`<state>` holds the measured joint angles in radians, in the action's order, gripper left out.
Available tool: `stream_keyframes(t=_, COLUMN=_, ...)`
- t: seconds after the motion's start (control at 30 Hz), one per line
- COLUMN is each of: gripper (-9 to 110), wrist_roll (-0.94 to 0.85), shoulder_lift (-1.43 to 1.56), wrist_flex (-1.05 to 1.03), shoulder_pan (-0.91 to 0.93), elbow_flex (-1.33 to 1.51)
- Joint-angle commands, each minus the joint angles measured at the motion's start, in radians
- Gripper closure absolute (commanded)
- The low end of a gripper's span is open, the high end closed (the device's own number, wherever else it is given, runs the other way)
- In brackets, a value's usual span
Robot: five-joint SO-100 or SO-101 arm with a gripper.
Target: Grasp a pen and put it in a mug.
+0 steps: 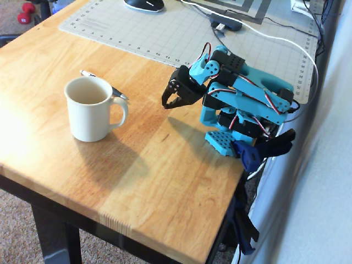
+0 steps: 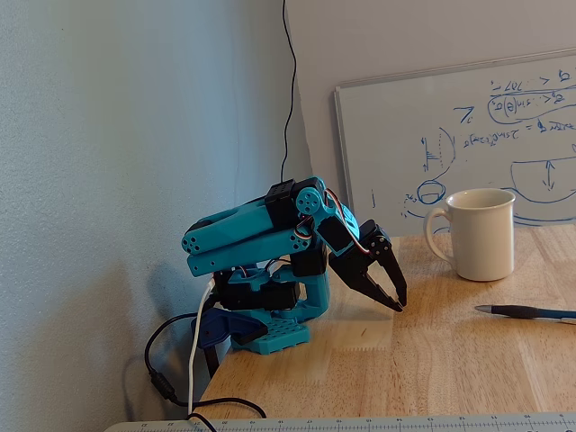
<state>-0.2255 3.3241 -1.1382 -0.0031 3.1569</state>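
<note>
The cream-white mug stands upright on the wooden table, left of the arm, handle pointing towards the arm. The dark pen lies flat on the table right behind the mug; its middle is hidden by the rim. In the fixed view the pen lies in front of the mug. My gripper is shut and empty, with the arm folded low over its base, and it points down at the table well to the right of the mug. It also shows in the fixed view.
A grey cutting mat covers the back of the table, with a mouse and a white cable on it. The arm's base is clamped at the table's right edge. A whiteboard leans on the wall behind the mug.
</note>
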Motion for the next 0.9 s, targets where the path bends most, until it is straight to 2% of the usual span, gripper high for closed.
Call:
stream_keyframes(t=0.0, gripper=101, wrist_roll=-0.009, shoulder_lift=0.029, wrist_flex=-0.008, shoulder_pan=-0.005, elbow_flex=-0.015)
stream_keyframes(t=0.7, gripper=101, wrist_roll=-0.020, shoulder_lift=0.017, wrist_flex=0.009, shoulder_pan=-0.006, elbow_flex=-0.017)
stream_keyframes(t=0.87, gripper=101, wrist_roll=0.000, shoulder_lift=-0.058, wrist_flex=0.132, shoulder_pan=0.009, elbow_flex=-0.018)
